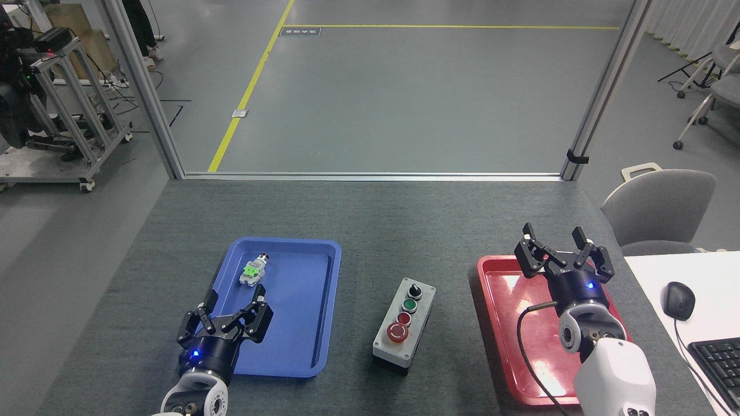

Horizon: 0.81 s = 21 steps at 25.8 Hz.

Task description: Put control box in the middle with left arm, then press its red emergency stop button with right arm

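1. Grey-lidded control box (403, 326) sits on the bare dark table (376, 219) between the two trays, near the front edge, long axis running roughly front to back and a bit skewed. That is already the middle.
2. Red emergency stop button (397, 332) is the control nearest the front edge, head facing up, nothing covering it. Behind it in one row: small red button, green button, black knob.
3. Left gripper (226, 323) hovers over the front-left corner of the blue tray (324, 323), claws spread, holding nothing. It is well apart from the box, so placing looks finished, in my read.
4. Right gripper (562, 251) is over the far edge of the red tray (497, 323), claws spread and pointing away, empty, cable looping below the wrist. It is clear of the box.
5. Cannot tell from the button's look whether the press is done.
6. Small green-tagged part (252, 270) lies at the far-left corner of the blue tray, untouched, not part of this job.
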### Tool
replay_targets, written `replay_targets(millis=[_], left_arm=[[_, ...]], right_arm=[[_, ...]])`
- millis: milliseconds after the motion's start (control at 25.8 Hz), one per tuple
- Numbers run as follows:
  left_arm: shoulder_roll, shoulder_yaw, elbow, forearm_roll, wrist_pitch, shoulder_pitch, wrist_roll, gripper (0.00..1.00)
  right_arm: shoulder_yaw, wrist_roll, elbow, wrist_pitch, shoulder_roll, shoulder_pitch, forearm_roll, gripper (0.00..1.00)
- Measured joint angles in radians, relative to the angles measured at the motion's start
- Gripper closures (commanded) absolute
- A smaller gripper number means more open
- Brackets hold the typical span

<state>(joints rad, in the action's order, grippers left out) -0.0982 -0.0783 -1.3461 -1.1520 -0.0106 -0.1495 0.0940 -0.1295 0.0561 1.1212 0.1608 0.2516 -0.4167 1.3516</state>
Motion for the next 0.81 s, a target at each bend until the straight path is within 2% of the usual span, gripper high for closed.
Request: replay_targets(millis=[194, 426, 813], left_arm=[[0.0, 0.0, 0.001, 0.0, 0.0, 0.0, 0.0, 0.01], [0.0, 0.0, 0.001, 0.0, 0.0, -0.001, -0.001, 0.01], [0.0, 0.0, 0.001, 0.0, 0.0, -0.001, -0.001, 0.01]], right_arm=[[0.0, 0.007, 0.001, -0.025, 0.002, 0.001, 0.016, 0.0], [0.001, -0.001, -0.001, -0.118, 0.001, 0.013, 0.02, 0.0], [0.002, -0.003, 0.03, -0.107, -0.007, 0.076, 0.021, 0.0]])
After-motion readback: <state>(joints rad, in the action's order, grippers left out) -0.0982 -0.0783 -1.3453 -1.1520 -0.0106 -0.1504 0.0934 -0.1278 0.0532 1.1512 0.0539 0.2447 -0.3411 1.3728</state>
